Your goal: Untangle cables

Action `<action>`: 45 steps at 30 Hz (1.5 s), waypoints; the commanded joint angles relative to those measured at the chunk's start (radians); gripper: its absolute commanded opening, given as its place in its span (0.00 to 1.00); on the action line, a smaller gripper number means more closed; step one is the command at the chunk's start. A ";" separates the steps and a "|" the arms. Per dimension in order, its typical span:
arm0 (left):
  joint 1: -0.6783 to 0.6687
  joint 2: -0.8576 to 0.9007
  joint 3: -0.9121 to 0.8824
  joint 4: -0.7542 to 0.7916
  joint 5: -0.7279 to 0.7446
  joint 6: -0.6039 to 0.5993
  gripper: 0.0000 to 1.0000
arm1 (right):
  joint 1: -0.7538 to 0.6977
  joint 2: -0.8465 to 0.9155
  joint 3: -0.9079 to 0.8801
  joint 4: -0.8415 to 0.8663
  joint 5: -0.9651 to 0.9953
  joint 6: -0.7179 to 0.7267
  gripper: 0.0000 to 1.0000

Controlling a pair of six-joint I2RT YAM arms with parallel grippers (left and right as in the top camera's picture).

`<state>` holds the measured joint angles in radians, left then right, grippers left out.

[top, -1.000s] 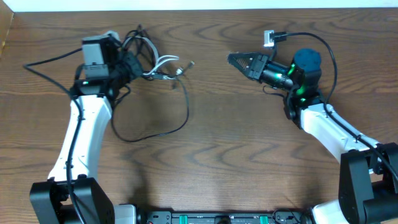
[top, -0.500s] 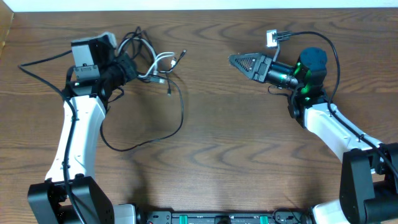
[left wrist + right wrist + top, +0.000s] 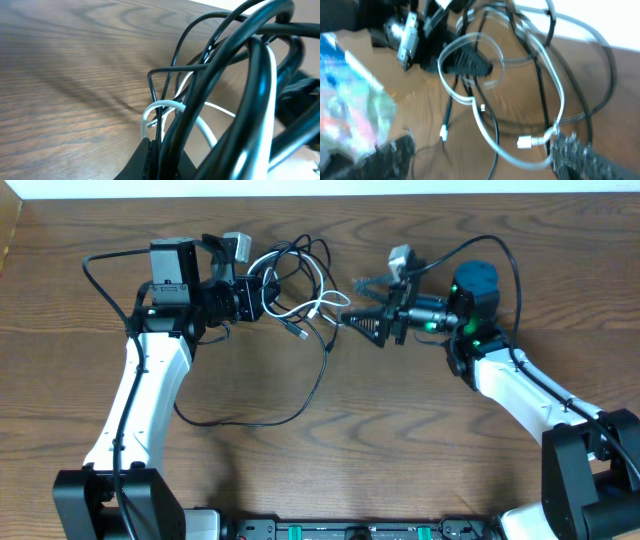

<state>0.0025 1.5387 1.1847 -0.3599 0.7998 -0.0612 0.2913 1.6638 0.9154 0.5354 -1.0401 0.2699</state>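
Right gripper (image 3: 484,137), jaws wide and empty, faces the tangle of cables (image 3: 295,285) pinched in the left gripper (image 3: 248,298) near the wooden table's (image 3: 400,440) far edge — best to close on one loose strand only, the white cable (image 3: 312,308) near its plug, and draw it off gently.

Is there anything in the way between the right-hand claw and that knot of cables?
Nothing visible. The right claw, open, points straight at the cables, which the left claw grips at the other side. No other object lies between them.
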 commanded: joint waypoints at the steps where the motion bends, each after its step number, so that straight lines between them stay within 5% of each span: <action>1: 0.005 -0.020 0.010 0.002 0.151 0.023 0.07 | 0.005 -0.009 0.005 -0.087 -0.013 -0.290 0.87; 10: -0.002 -0.020 0.010 0.002 0.268 0.023 0.08 | 0.025 -0.009 0.006 -0.206 0.004 -0.474 0.84; 16: -0.027 -0.020 0.010 0.001 0.266 0.023 0.08 | 0.033 -0.009 0.005 -0.194 0.069 -0.473 0.53; 19: -0.033 -0.020 0.010 0.001 0.262 0.024 0.08 | 0.033 -0.009 0.006 -0.172 0.069 -0.473 0.24; 24: -0.033 -0.020 0.010 0.001 0.217 0.024 0.08 | 0.033 -0.009 0.006 -0.164 0.069 -0.471 0.02; 37: -0.033 -0.020 0.010 0.000 0.122 0.023 0.08 | -0.010 -0.011 0.006 -0.151 0.069 -0.346 0.03; 42: -0.033 -0.020 0.010 -0.006 0.123 0.023 0.08 | -0.042 -0.011 0.006 -0.223 0.070 -0.346 0.51; 45: -0.033 -0.020 0.010 -0.007 0.123 0.003 0.08 | -0.062 -0.011 0.006 -0.253 0.069 -0.346 0.65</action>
<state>-0.0299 1.5387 1.1847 -0.3656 0.9108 -0.0509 0.2459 1.6638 0.9154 0.2943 -0.9672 -0.0856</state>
